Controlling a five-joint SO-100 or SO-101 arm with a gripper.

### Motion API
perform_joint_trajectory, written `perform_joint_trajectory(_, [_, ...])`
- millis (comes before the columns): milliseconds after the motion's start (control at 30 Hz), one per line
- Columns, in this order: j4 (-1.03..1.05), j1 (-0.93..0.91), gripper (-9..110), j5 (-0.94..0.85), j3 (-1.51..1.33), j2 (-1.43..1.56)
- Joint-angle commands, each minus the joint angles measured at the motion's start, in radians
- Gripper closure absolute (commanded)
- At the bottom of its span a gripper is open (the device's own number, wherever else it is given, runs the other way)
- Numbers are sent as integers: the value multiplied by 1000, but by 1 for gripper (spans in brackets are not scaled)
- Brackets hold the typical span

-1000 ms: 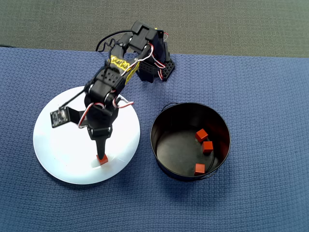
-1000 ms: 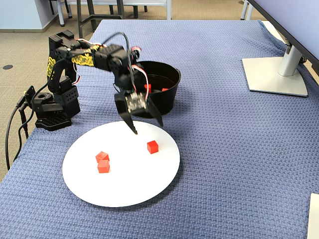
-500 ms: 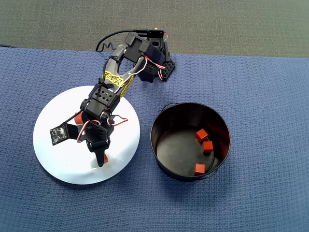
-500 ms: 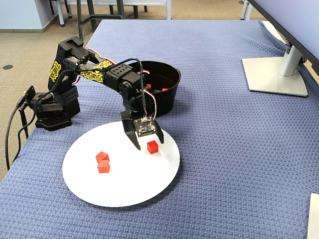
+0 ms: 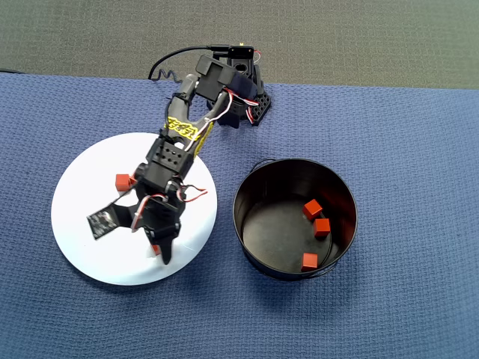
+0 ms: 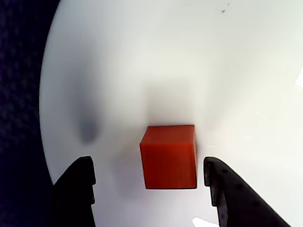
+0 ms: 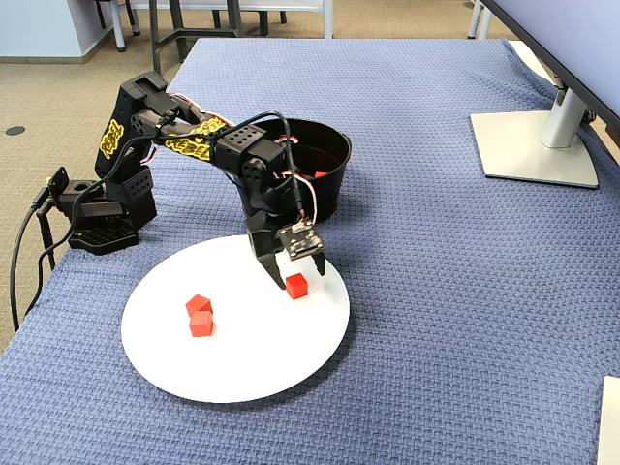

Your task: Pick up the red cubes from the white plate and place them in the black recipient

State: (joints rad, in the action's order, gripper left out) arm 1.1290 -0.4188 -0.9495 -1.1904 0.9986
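The white plate (image 5: 82, 194) lies left of the black pot (image 5: 340, 191) in the overhead view. My gripper (image 5: 133, 238) is open, low over the plate. In the wrist view a red cube (image 6: 169, 156) sits on the plate (image 6: 189, 71) between the fingers of my gripper (image 6: 149, 163), closer to the right fingertip (image 6: 213, 170) and touching neither. In the fixed view that cube (image 7: 296, 286) lies under my gripper (image 7: 295, 274), and two more cubes (image 7: 200, 315) lie together on the plate's left part (image 7: 242, 368). Three cubes (image 5: 312, 209) lie inside the pot.
The arm's base (image 7: 97, 218) stands at the cloth's left edge in the fixed view, behind the plate. The pot (image 7: 329, 170) stands right behind the arm. A monitor stand (image 7: 533, 145) is at the far right. A blue cloth (image 5: 404, 299) covers the table.
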Motion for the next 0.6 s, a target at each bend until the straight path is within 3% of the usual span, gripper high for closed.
perform_joint_trajectory(0, [-25,43,81,-51,-29,48])
perform_joint_trajectory(467, [-44,12,88,-86,-15,28])
perform_joint_trajectory(567, [-49,8,101,-54,8,18])
